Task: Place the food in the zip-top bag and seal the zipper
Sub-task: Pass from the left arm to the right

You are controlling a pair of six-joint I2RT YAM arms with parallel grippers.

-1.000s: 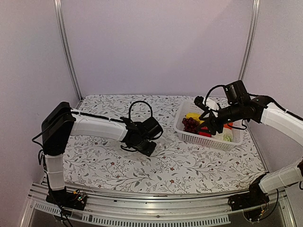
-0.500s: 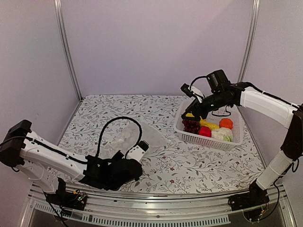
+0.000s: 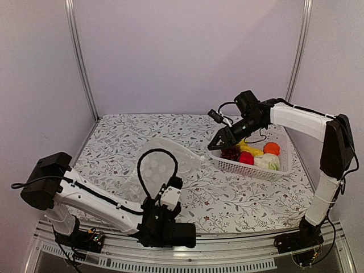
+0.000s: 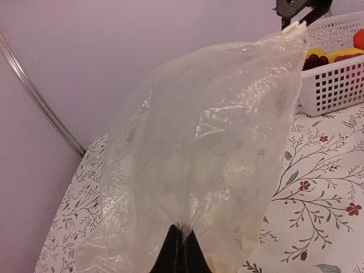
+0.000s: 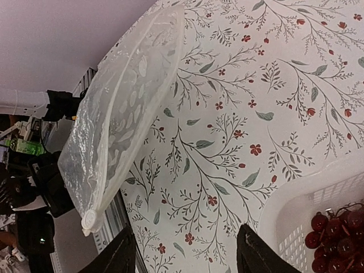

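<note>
The clear zip-top bag is held up off the flowered table, empty. My left gripper is shut on its near edge; in the left wrist view my fingertips pinch the plastic. My right gripper is open and empty beside the bag's far corner, left of the white basket. In the right wrist view the open gripper hovers over the table, with the bag and its pale zipper to the left. The grapes, red pepper, yellow pieces, cabbage and orange lie in the basket.
The basket stands at the right of the table, close to the right side wall. A black cable loops over the left arm in front of the bag. Metal frame rails run along the table's near edge.
My left arm rose from the table, pulling the bag up by its edge. My right gripper left the basket and moved left to the bag's far corner.
</note>
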